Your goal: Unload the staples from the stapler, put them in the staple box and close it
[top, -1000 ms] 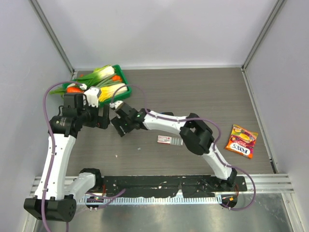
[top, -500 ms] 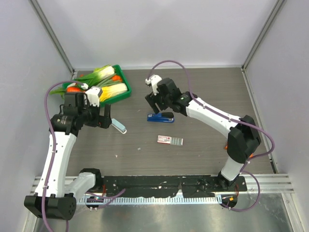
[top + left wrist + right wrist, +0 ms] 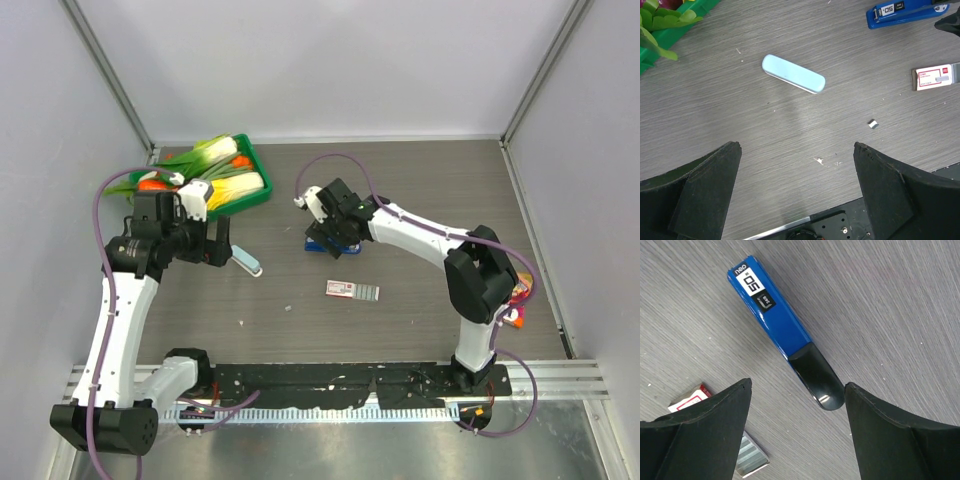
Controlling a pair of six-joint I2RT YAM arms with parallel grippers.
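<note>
1. Stapler (image 3: 774, 320): lies flat on the grey worktop (image 3: 420, 180) near its middle, arms closed together, blue top with a white "50" label facing up, black end (image 3: 817, 379) pointing toward the lower right of the right wrist view. Shows only as slivers of blue (image 3: 318, 244) under the right arm's wrist in the top view, and along the upper right edge (image 3: 900, 12) of the left wrist view.
2. Right claw (image 3: 797, 386): hangs over the stapler with both fingers (image 3: 700, 435) spread wide, one on each side of the black end. Grips nothing; cannot tell whether either finger touches the stapler. Sits directly above it in the top view (image 3: 335, 230).
3. Small pink-and-white box (image 3: 352, 290): rests flat on the worktop near the stapler, on the side toward the arm bases, apart from it. Peeks past the left finger in the right wrist view (image 3: 687, 400).
4. Pale-blue oblong (image 3: 793, 74): lies on the worktop to the left of the stapler, well apart from it, just beside the left claw (image 3: 222, 245).
5. Left claw (image 3: 796, 147): spread wide, nothing between the fingers, poised over bare worktop.
6. Tiny silvery bit (image 3: 872, 124): lies alone on the worktop between oblong and box.
7. Green tray (image 3: 256, 160): stands at the far left corner, filled with vegetables.
</note>
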